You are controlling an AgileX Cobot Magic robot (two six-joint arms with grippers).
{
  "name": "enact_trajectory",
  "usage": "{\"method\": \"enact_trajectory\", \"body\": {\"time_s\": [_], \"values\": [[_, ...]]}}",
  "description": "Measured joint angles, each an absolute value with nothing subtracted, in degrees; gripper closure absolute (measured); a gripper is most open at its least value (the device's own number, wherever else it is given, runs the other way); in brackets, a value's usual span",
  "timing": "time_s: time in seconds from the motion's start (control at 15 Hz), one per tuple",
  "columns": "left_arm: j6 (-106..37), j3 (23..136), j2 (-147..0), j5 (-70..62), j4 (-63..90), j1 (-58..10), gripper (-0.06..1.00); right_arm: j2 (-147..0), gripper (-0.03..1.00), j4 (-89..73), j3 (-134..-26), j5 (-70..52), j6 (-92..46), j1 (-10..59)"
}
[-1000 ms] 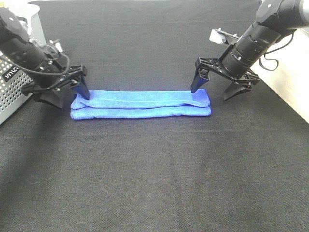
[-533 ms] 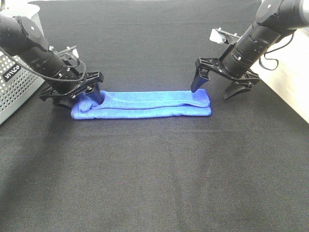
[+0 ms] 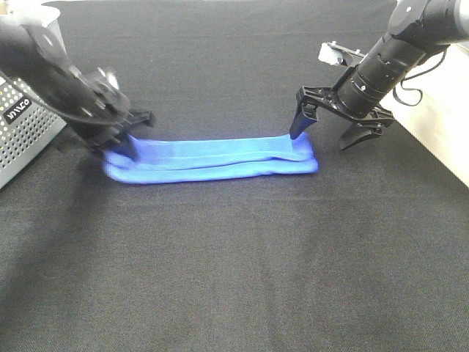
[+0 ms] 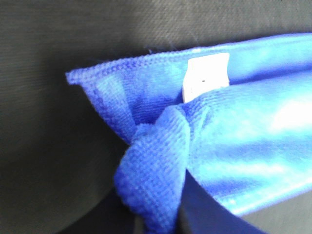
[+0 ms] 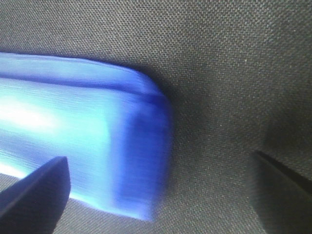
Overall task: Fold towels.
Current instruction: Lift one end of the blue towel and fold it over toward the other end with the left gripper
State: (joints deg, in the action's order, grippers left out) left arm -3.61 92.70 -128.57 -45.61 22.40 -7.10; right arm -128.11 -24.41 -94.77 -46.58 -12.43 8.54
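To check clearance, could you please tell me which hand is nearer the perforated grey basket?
Left. The left hand is beside the basket, gripping the towel's end; the right hand stands open at its opposite end.

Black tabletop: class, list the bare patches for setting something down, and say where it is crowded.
Free: the wide stretch of tabletop in front of the towel, and the strip behind it between the left claw and the right claw. Crowded: both towel ends at the claws, most so the left, beside the basket.

Towel (image 3: 212, 160) lying left-to-right on table (image 3: 234, 257), basket (image 3: 22, 132) beyond its left end
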Motion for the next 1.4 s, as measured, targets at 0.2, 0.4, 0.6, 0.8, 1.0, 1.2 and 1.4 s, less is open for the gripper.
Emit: {"method": "enact_trajectory", "body": {"time_s": [0.2,0.4,0.6,0.8,1.0,1.2,1.4], "values": [[0.69,98.03,-124.56,-54.32,13.75,-5.04,0.86,-128.11,0.05,-24.41,-94.77,-49.1,-11.23,8.54],[2.69,104.56,-124.45,-63.08,14.5,-8.54,0.86,-127.94,0.05,-24.87,-94.77,-52.08,-10.66,8.54],[8.25,107.49,-124.5,-62.45,18.05,-16.5,0.86,-123.76,0.05,-24.98,-94.77,-52.71,-9.8,8.54],[13.12,108.35,-128.11,-56.84,22.35,-21.6,0.86,-119.63,0.05,-25.27,-94.77,-56.04,-9.51,8.54],[14.9,111.96,-135.45,-52.25,28.42,-25.5,0.79,-117.51,0.05,-25.32,-94.77,-56.78,-9.4,8.54],[15.01,113.04,-137.05,-49.85,31.28,-27.1,0.55,-117.34,0.05,-25.27,-94.77,-56.89,-9.4,8.54],[14.44,113.1,-136.88,-44.98,35.41,-27.73,0.17,-117.34,0.05,-25.21,-94.77,-57.35,-9.4,8.54]]}}
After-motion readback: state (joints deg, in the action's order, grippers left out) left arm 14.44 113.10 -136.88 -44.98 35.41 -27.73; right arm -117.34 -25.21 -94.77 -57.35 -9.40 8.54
